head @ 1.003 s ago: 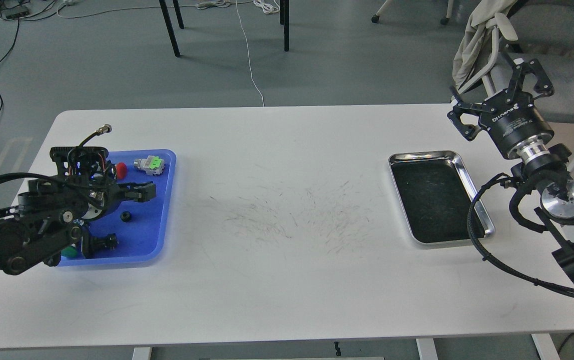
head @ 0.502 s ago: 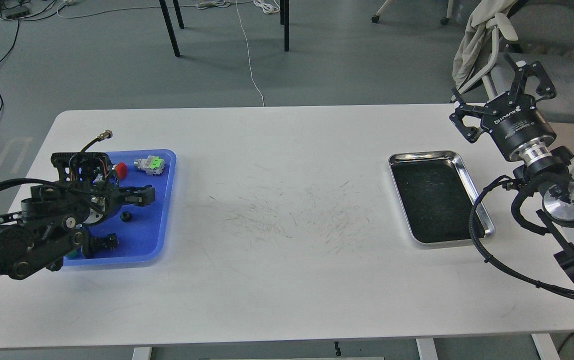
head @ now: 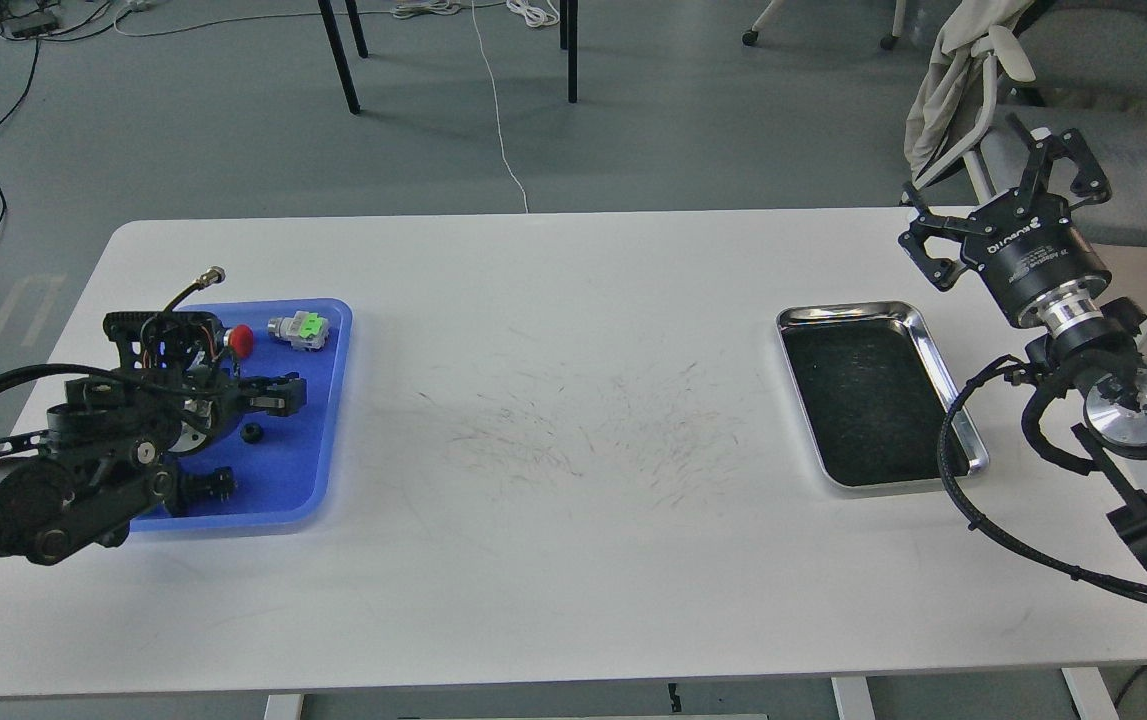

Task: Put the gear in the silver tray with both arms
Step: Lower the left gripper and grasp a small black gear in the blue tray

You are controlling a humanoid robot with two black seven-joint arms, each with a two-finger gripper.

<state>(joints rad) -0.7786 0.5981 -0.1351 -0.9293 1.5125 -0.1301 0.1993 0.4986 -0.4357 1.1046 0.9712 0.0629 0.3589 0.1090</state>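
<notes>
The silver tray (head: 933, 350) lies empty at the right of the white table, showing its dark bottom. A small black round part (head: 252, 433), possibly the gear, lies in the blue tray (head: 318, 440) at the left. A second black toothed part (head: 211, 485) lies nearer the front of that tray. My left gripper (head: 268, 400) hovers over the blue tray, just above and left of the small black part. Only one of its fingers (head: 278, 393) shows clearly. My right gripper (head: 995, 185) is open and empty, raised behind and to the right of the silver tray.
The blue tray also holds a red knob (head: 242, 340) and a grey part with a green piece (head: 299, 328). A chair with cloth (head: 973, 70) stands behind the right arm. A black cable (head: 948, 450) hangs beside the silver tray's right rim.
My left arm has shifted slightly down and to the right over the blue tray. My right gripper has moved slightly down and to the right. Nothing has been taken hold of.
</notes>
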